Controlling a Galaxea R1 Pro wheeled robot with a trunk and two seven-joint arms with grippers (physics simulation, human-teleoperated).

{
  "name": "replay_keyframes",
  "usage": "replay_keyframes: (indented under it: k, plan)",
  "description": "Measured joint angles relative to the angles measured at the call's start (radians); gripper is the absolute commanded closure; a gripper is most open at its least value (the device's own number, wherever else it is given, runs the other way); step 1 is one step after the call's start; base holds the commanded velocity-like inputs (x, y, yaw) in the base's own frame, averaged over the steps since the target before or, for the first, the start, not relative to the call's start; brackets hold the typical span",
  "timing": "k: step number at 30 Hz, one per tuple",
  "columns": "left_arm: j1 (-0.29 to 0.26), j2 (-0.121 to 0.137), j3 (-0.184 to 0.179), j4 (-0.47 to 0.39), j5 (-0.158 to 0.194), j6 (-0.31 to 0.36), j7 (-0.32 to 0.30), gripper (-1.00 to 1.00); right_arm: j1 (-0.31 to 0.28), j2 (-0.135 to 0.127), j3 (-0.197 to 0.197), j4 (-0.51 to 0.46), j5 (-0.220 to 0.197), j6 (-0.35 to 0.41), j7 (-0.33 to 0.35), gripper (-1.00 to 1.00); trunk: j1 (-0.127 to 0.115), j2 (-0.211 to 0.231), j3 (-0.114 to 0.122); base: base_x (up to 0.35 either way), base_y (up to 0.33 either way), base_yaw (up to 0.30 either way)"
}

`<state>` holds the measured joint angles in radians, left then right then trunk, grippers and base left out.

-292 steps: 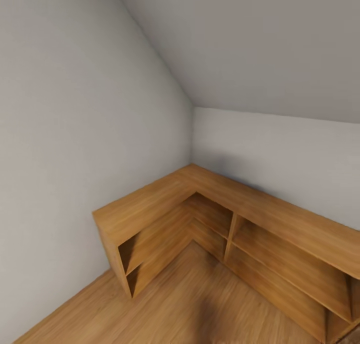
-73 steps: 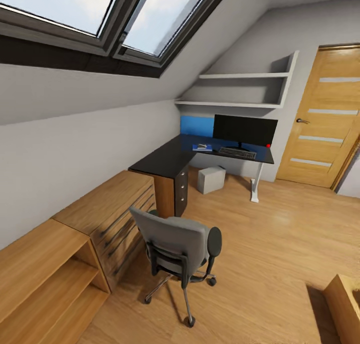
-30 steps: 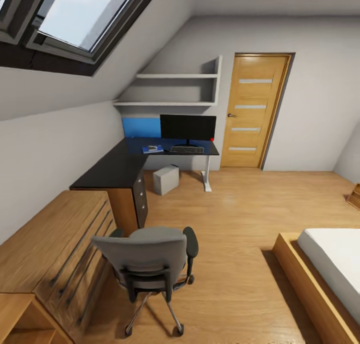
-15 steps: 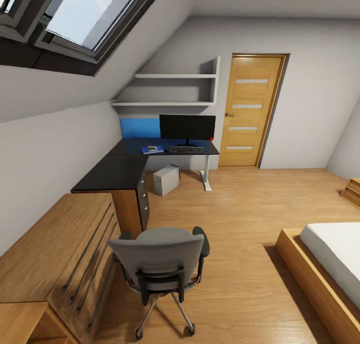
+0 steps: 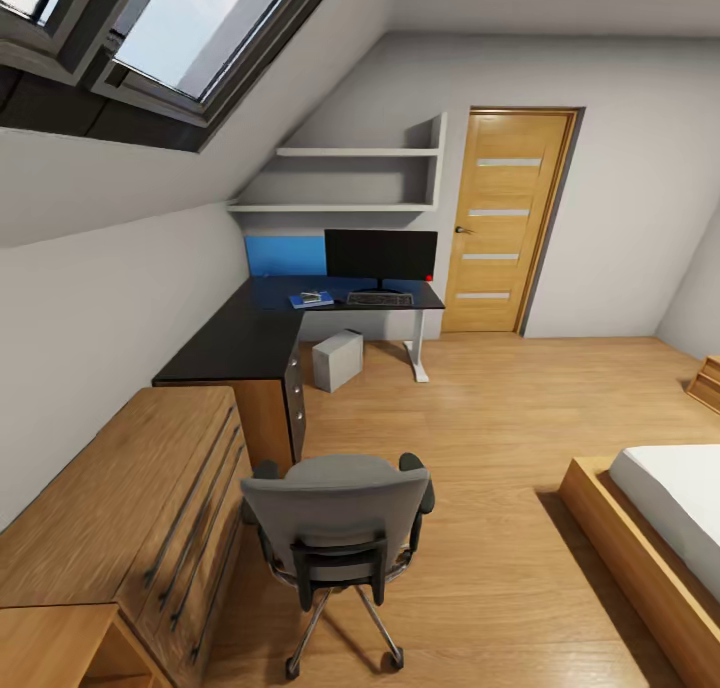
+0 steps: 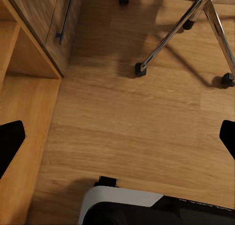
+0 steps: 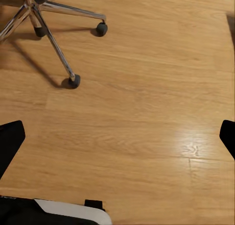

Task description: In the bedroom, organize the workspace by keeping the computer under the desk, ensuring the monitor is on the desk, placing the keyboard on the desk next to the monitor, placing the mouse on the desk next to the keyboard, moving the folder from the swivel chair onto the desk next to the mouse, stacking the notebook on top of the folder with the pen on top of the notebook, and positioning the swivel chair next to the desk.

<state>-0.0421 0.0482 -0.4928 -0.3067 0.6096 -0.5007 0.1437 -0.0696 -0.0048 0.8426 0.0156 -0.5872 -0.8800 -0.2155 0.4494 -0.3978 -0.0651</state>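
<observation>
An attic bedroom seen from the robot's head. A grey swivel chair (image 5: pixel 338 528) stands nearest, its back toward the robot, on the light wood floor (image 5: pixel 500 438). Beyond it, an L-shaped black desk (image 5: pixel 245 338) runs to the far wall, where the monitor (image 5: pixel 381 255) stands with the keyboard (image 5: pixel 379 299) just in front. A blue folder (image 5: pixel 311 299) appears to lie on the desk left of the keyboard, something small on top; too distant to identify. The grey computer (image 5: pixel 337 360) sits on the floor under the desk. The left gripper (image 6: pixel 117 137) and right gripper (image 7: pixel 117 137) hang spread and empty above the floor. Judgement: approach the chair squarely, slowly, avoiding its castors.
</observation>
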Motion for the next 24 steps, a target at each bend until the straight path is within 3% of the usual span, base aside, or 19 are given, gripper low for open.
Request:
replay_keyframes:
  k: [7,24]
  plan:
    - [0.0,0.0,0.0,0.0,-0.001,0.0,0.0,-1.0,0.0,0.001,0.001,-0.002,0.0,0.002,0.001,-1.0,0.0,0.0,0.0,0.0,0.137,0.0]
    - [0.0,0.002,0.003,-0.04,0.003,0.001,0.01,-1.0,0.0,0.006,-0.003,-0.025,-0.003,0.002,-0.002,-1.0,0.0,0.0,0.0,0.0,0.008,0.0]
